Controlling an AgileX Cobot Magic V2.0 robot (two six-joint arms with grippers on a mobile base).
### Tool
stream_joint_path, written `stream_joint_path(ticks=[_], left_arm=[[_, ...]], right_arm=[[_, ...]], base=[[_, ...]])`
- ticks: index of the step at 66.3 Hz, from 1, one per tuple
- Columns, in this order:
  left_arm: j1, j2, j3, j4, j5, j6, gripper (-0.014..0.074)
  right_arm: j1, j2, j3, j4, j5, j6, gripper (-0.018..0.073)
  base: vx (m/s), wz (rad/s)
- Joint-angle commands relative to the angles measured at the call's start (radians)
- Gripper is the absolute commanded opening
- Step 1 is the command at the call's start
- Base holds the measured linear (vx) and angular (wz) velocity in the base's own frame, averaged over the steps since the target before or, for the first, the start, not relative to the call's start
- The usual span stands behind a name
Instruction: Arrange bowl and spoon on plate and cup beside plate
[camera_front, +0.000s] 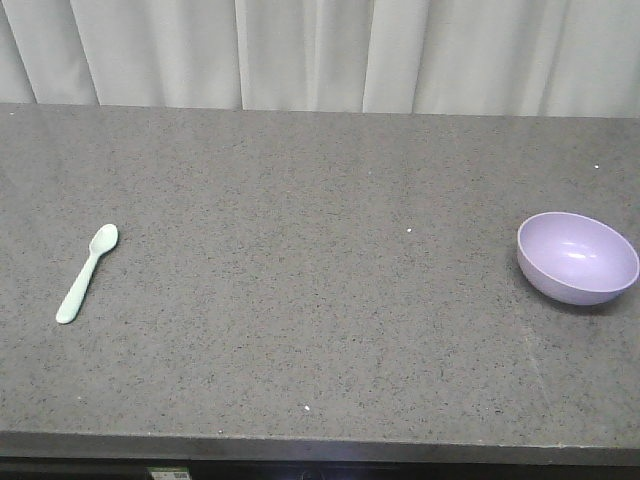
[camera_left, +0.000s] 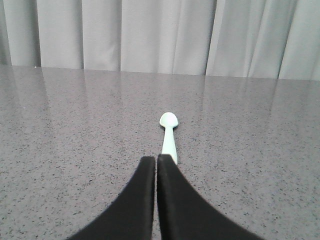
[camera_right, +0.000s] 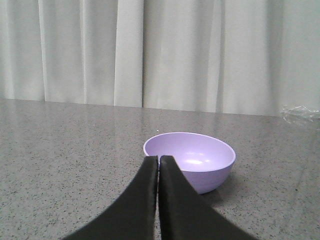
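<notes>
A pale mint-green spoon (camera_front: 88, 272) lies on the grey counter at the left, scoop pointing away. In the left wrist view the spoon (camera_left: 169, 134) lies just beyond my left gripper (camera_left: 157, 158), whose black fingers are shut with nothing between them. A lavender-purple bowl (camera_front: 577, 257) stands upright at the right side of the counter. In the right wrist view the bowl (camera_right: 192, 160) sits just past my right gripper (camera_right: 158, 159), also shut and empty. Neither gripper shows in the front view. The plate and the cup are out of view.
The speckled grey counter (camera_front: 300, 300) runs to a front edge at the bottom of the front view. A pale curtain (camera_front: 320, 50) hangs behind it. A bit of clear plastic (camera_right: 300, 113) lies at the far right.
</notes>
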Motion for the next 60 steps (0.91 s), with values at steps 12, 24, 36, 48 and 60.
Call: stream_joint_path(ticks=[12,24,36,48,60], left_arm=[[0.000,-0.014,0.026,-0.008,-0.070,-0.009,-0.0006],[0.000,-0.014,0.026,-0.008,-0.070,-0.009,-0.0006],[0.000,-0.014,0.026,-0.008,-0.070,-0.009,-0.0006],[0.000,-0.014,0.026,-0.008,-0.070,-0.009,-0.0006],[0.000,-0.014,0.026,-0.008,-0.070,-0.009,-0.0006]], right_arm=[[-0.005,-0.010,0.008,-0.007,-0.074,-0.004,-0.0003],[-0.005,-0.010,0.008,-0.007,-0.074,-0.004,-0.0003],[-0.005,-0.010,0.008,-0.007,-0.074,-0.004,-0.0003],[-0.005,-0.010,0.008,-0.007,-0.074,-0.004,-0.0003],[-0.005,-0.010,0.008,-0.007,-0.074,-0.004,-0.0003]], base=[[0.00,0.00],[0.00,0.00],[0.00,0.00],[0.00,0.00],[0.00,0.00]])
